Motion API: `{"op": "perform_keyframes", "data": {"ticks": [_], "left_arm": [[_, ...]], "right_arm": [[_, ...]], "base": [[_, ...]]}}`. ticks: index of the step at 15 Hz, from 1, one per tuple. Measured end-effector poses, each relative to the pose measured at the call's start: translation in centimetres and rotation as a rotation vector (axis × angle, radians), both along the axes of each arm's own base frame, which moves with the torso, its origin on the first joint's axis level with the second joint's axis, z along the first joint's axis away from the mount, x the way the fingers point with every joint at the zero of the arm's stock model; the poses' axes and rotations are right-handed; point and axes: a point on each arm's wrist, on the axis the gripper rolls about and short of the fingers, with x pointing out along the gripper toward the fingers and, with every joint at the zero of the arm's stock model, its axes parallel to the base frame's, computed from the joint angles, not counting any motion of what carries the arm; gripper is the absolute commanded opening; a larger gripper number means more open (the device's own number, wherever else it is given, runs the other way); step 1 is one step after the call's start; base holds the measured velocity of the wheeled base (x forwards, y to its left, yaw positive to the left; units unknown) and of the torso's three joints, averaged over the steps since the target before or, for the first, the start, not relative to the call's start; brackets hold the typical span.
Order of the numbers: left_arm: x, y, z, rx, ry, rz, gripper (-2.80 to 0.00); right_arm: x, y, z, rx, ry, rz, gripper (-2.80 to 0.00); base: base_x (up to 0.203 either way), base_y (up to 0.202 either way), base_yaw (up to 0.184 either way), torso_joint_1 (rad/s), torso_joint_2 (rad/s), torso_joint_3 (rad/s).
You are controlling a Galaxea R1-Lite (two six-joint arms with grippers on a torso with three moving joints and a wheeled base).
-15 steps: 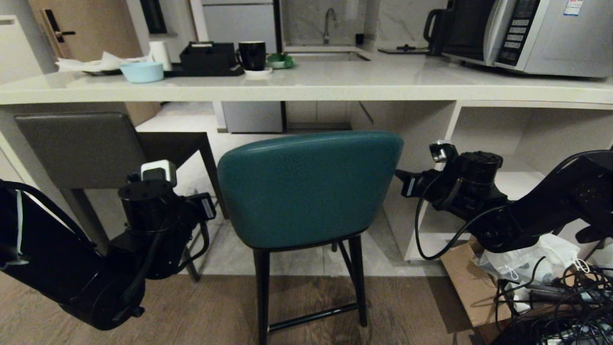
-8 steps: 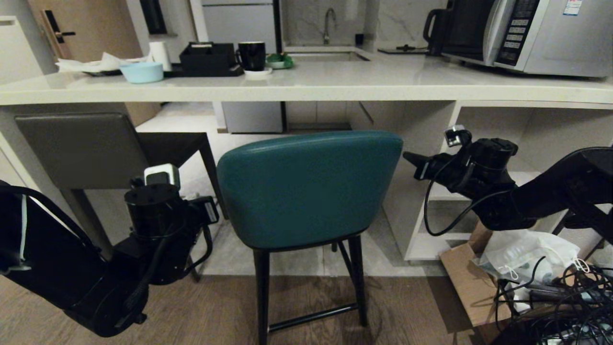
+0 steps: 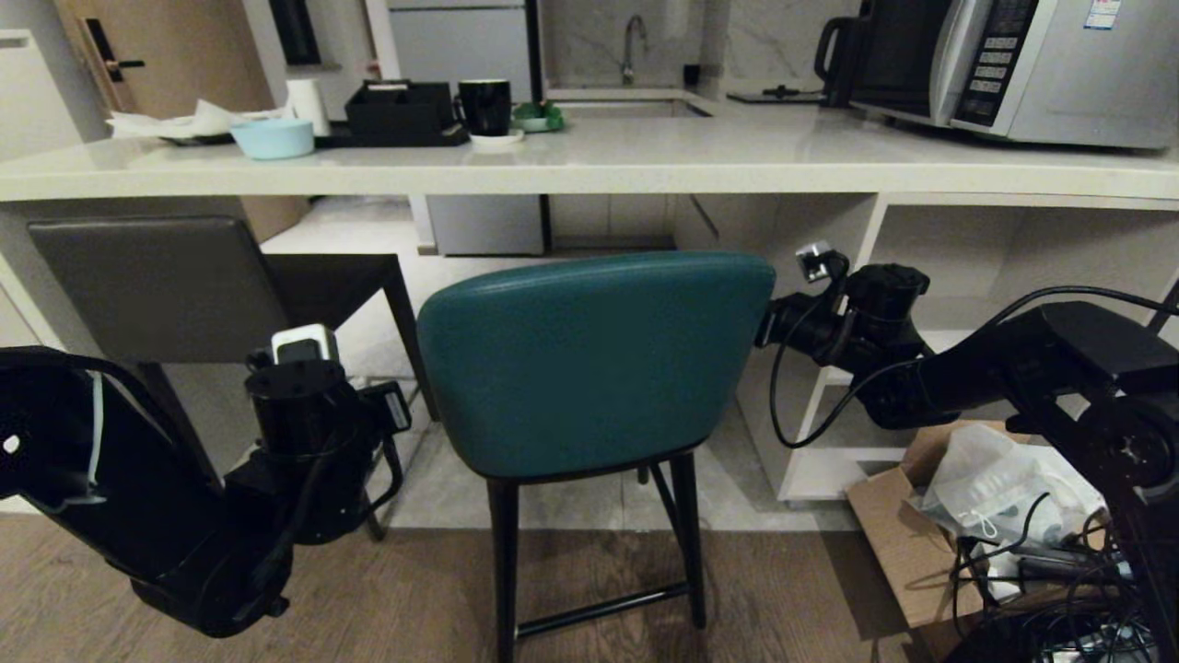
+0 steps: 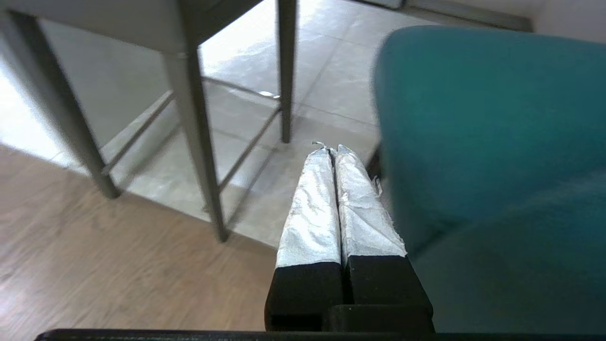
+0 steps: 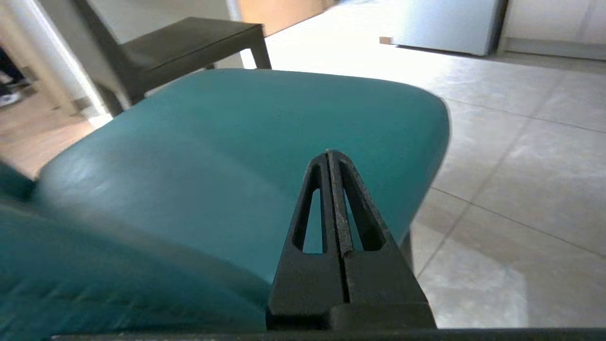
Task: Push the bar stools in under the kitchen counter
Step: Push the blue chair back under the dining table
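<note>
The teal bar stool stands in the middle of the head view, its curved back toward me, in front of the off-white kitchen counter. The dark grey stool sits to its left, its seat under the counter's edge. My left gripper is shut and empty, low beside the left flank of the teal stool, with the grey stool's legs on its other side. My right gripper is shut at the right edge of the teal back; in the right wrist view its tips lie over the teal seat.
On the counter are a microwave, a black cup, a black box and a pale blue bowl. White shelves lie right of the teal stool. A cardboard box, bags and cables crowd the floor at lower right.
My right arm has swung left, bringing its shut gripper to the teal back's right edge. The left arm has barely shifted. Both stools stand where they were.
</note>
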Motion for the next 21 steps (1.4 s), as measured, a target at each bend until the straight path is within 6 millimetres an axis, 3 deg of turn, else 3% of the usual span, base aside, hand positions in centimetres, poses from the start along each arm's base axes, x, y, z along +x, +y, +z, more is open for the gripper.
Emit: {"op": "perform_keyframes", "data": {"ticks": [10,21], "left_arm": [[4.2,1.1,-0.1,0.048,-0.032,0.043,-2.8],[6.6,0.4,-0.8,0.066,-0.051,0.012,-2.8]], "right_arm": [[-5.9,0.9,0.2,-0.016,0.027,0.17,-2.8],[-9.3,1.7,0.1,-0.014,0.026,0.197,-2.8]], "base": [[0.0,0.0,0.0,0.0,0.0,0.0],[0.0,0.0,0.0,0.0,0.0,0.0]]}}
